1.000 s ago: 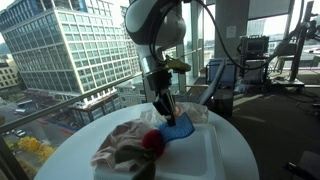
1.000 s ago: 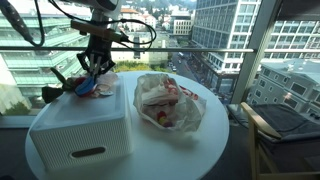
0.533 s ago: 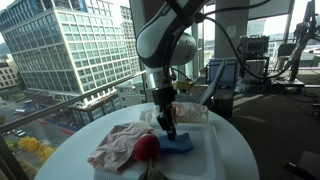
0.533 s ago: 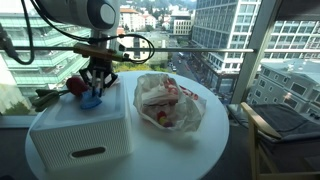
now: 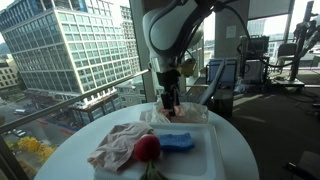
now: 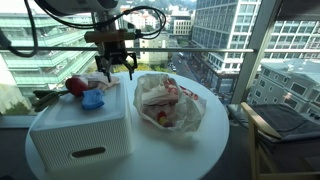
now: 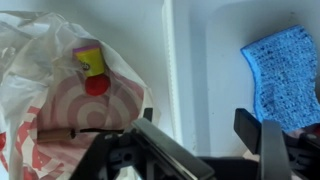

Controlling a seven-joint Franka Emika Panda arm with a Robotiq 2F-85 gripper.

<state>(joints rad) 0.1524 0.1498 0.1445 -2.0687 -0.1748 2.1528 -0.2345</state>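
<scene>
A blue sponge (image 5: 178,142) (image 6: 93,98) lies loose on the lid of a white box (image 5: 205,158) (image 6: 80,128), next to a red ball (image 5: 147,148) (image 6: 75,85). My gripper (image 5: 172,104) (image 6: 115,72) hangs above the box's edge, between the sponge and a crumpled plastic bag (image 5: 186,114) (image 6: 168,102). In the wrist view the gripper (image 7: 197,125) is open, with only bare white lid (image 7: 215,60) between its fingers. There the sponge (image 7: 283,72) sits off to the right, and the bag (image 7: 45,95) to the left shows a small yellow and red item (image 7: 90,66) inside.
A rumpled cloth (image 5: 118,146) lies beside the red ball. Everything stands on a round white table (image 6: 190,150) next to large windows. A chair (image 6: 285,135) stands past the table's edge, and lab equipment (image 5: 255,55) fills the room behind.
The gripper was shut on the blue sponge; it has opened, left the sponge on the box lid and shifted towards the plastic bag.
</scene>
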